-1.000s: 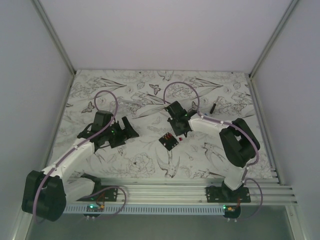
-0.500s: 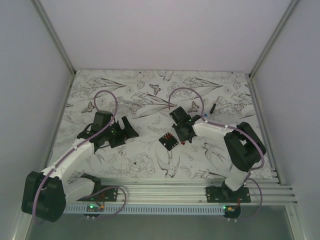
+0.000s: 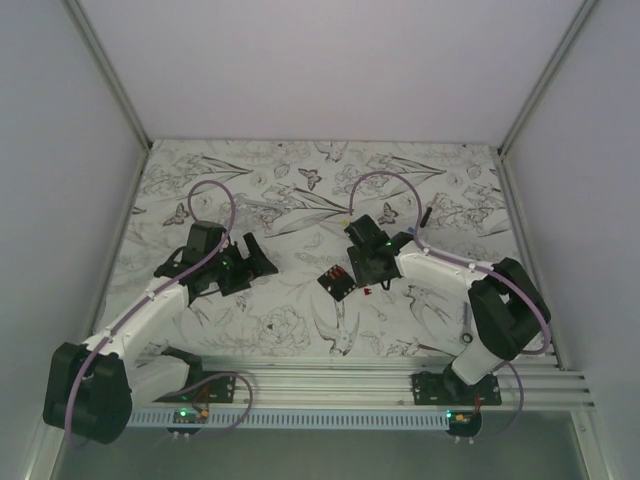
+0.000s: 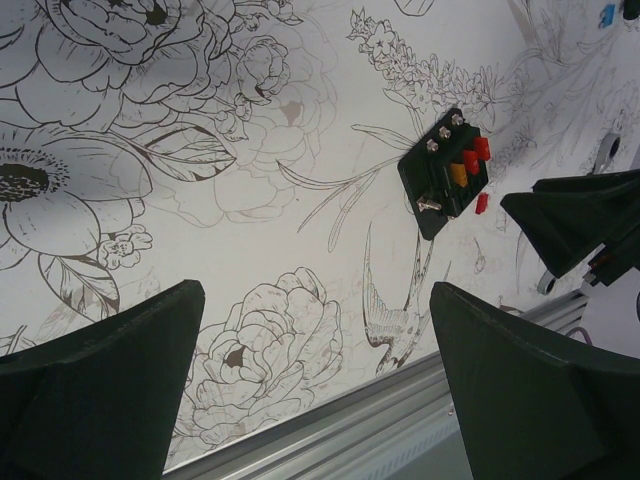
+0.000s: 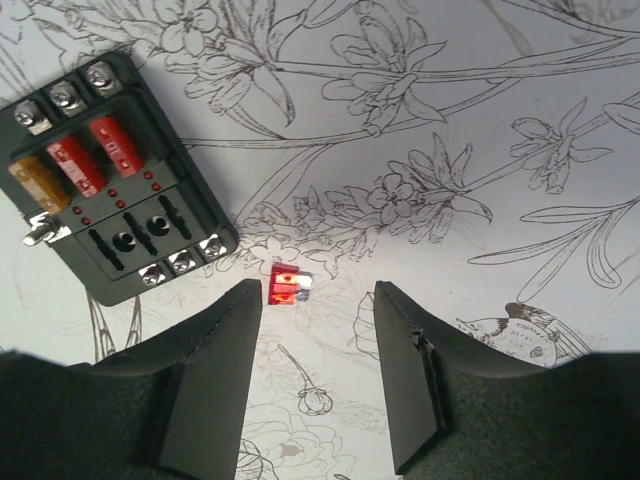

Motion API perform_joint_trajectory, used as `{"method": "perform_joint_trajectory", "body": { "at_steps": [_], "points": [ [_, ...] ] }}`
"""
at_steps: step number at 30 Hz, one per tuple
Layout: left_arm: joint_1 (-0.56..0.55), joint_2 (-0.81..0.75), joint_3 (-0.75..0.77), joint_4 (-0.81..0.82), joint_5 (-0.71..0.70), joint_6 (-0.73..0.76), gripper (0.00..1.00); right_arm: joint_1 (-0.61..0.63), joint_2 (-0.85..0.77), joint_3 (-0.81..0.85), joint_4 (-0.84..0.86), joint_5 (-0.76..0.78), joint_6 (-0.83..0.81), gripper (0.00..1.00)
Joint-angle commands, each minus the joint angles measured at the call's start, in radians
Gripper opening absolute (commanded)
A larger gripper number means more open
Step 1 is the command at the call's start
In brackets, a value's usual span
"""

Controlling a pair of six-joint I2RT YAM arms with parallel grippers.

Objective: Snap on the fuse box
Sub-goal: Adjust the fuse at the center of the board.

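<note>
The fuse box (image 3: 337,283) is a small black square box lying flat on the flower-patterned mat, with two red fuses and an orange fuse in its face. It also shows in the left wrist view (image 4: 445,175) and the right wrist view (image 5: 110,180). A loose red fuse (image 5: 288,285) lies on the mat just right of the box. My right gripper (image 3: 371,272) is open above that fuse, its jaws (image 5: 318,292) empty and apart. My left gripper (image 3: 252,262) is open and empty (image 4: 315,292), well left of the box.
A short thin black bar (image 3: 425,215) lies at the back right of the mat. The aluminium rail (image 3: 350,375) runs along the near edge. White walls close in the left, right and back sides.
My right gripper has moved nearer and slightly right, from behind the fuse box to a spot over the loose red fuse. The left arm has not moved.
</note>
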Motion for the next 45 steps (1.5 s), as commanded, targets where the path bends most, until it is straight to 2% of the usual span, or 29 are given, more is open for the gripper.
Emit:
{"method": "perform_joint_trajectory", "body": {
  "at_steps": [1, 5, 10, 15, 29, 45],
  "points": [
    [-0.007, 0.010, 0.010, -0.014, 0.017, 0.019, 1.00, 0.023, -0.020, -0.007, 0.016, 0.015, -0.024, 0.55],
    [-0.006, 0.014, 0.010, -0.013, 0.027, 0.021, 1.00, -0.005, -0.030, 0.006, -0.004, -0.050, -0.092, 0.54],
    [-0.006, 0.005, 0.007, -0.012, 0.020, 0.022, 1.00, 0.002, -0.004, 0.002, 0.005, 0.024, 0.093, 0.55],
    [-0.007, 0.008, 0.007, -0.013, 0.030, 0.030, 1.00, 0.007, 0.029, 0.000, 0.028, 0.105, 0.158, 0.57],
    [-0.006, -0.011, -0.007, -0.012, 0.026, 0.033, 1.00, 0.032, 0.077, -0.010, 0.005, 0.080, 0.160, 0.57],
    [-0.006, -0.014, -0.010, -0.013, 0.027, 0.034, 1.00, 0.020, -0.019, -0.101, -0.056, 0.120, 0.166, 0.58]
  ]
}}
